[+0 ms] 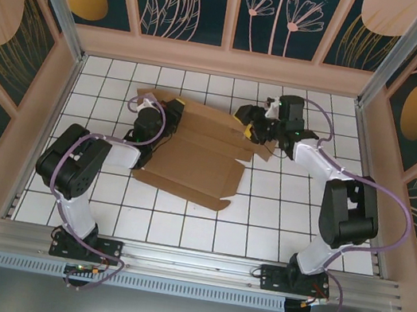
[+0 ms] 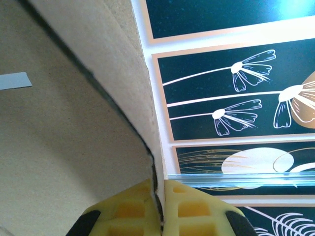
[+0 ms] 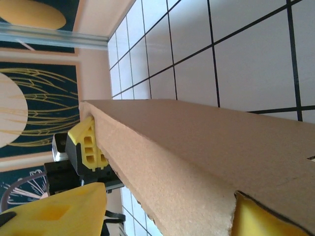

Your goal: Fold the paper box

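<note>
Top external: both arms reach over the paper box (image 1: pixel 199 162). Left gripper (image 2: pixel 160 206) pinches one edge; right gripper (image 3: pixel 170 196) straddles another, jaws apart.

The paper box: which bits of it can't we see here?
- Top view: the paper box has parts of its far edge covered by the left fingers and right fingers.
- Left wrist view: the picture's edges cut off most of the box, and its pinched edge vanishes between the fingers.
- Right wrist view: its near end runs off the bottom edge and hides part of one finger.
</note>
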`<state>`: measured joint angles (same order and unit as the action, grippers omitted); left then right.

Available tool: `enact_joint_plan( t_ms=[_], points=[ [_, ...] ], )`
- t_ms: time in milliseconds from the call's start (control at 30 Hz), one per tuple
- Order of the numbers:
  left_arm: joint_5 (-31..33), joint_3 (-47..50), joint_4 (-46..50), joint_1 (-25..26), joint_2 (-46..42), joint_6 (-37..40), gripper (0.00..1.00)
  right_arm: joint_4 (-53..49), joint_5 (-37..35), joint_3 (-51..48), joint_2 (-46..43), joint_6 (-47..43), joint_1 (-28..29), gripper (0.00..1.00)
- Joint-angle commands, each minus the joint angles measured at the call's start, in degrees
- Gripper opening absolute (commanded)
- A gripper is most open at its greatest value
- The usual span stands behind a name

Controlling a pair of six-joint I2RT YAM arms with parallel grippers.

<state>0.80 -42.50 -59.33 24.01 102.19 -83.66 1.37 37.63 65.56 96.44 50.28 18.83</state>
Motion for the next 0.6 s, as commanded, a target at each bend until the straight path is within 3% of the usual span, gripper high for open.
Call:
enact_joint_plan(
  t_ms=[0,167,333,433,567],
  points=[
    [-1.08,-0.83,2.81,0.24,0.04,1.48,0.00,5.67,2.09,-0.50,0.88,2.03,0.17,0.53],
    [-0.15,-0.33,4.11,0.25,-0.85,1.74,0.00,4.65,1.53,-0.76,0.75,1.05,-0.73,0.51],
    [4.60,2.02,7.32,0.25,-3.49,0.60,0.00,-3.49,1.20,5.30,3.56,-6.01,-2.20,0.62],
    [7.39,2.49,10.07,0.25,-5.80,0.36,0.00,-12.88,-4.52,10.99,3.35,-14.34,-1.60,0.71],
    [10.19,1.02,13.70,0.25,-6.62,-0.14,0.00,-14.52,-10.13,7.75,-2.67,-18.24,-2.34,0.74]
  ],
)
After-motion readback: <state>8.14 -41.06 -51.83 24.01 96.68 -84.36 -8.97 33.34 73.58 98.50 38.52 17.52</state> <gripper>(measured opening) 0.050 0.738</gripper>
